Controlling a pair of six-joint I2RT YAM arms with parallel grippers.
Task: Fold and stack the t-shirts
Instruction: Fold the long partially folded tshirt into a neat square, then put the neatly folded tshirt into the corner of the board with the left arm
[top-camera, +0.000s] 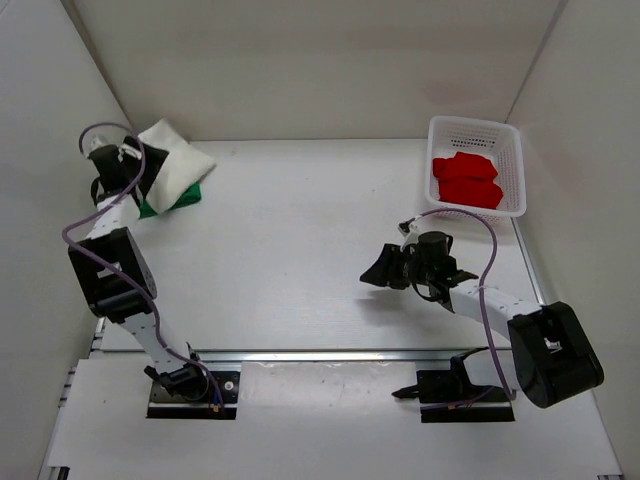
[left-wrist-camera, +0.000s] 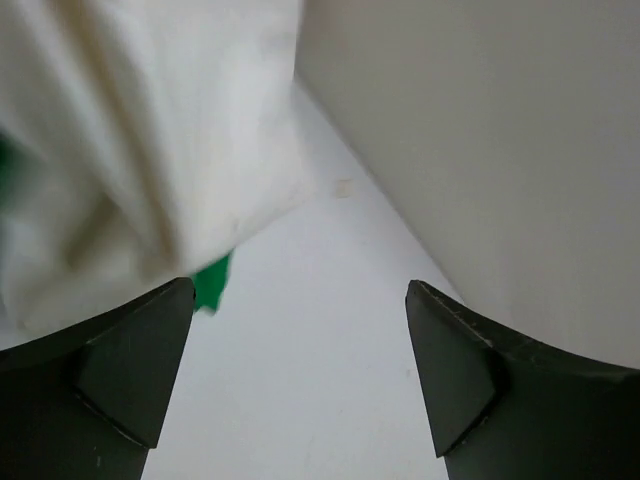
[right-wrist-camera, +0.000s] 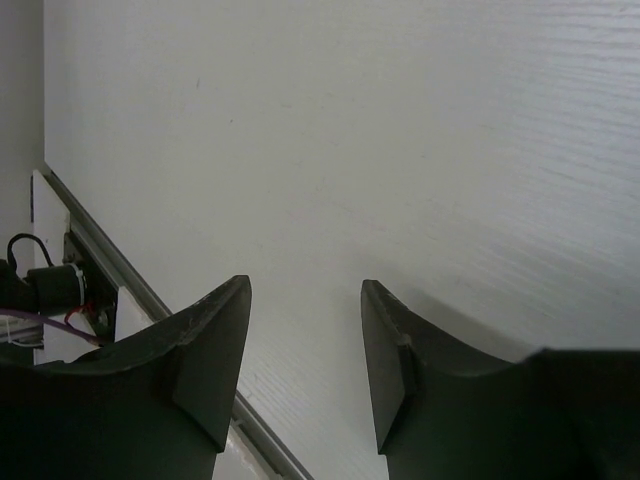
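The off-white t-shirt (top-camera: 178, 165) lies folded at the back left on top of the green t-shirt (top-camera: 186, 198), which shows only as a strip beneath it. My left gripper (top-camera: 125, 172) is at the left edge of that stack. In the left wrist view it (left-wrist-camera: 300, 290) stands open with nothing between its fingers, and the off-white t-shirt (left-wrist-camera: 150, 150) and a green t-shirt corner (left-wrist-camera: 212, 282) lie just left of it. The red t-shirt (top-camera: 466, 180) sits bunched in the basket. My right gripper (top-camera: 378, 272) hangs open and holds nothing (right-wrist-camera: 305, 285) above bare table.
A white mesh basket (top-camera: 475, 125) stands at the back right near the right wall. White walls close in the table on the left, back and right. A metal rail (right-wrist-camera: 120, 270) runs along the table's near edge.
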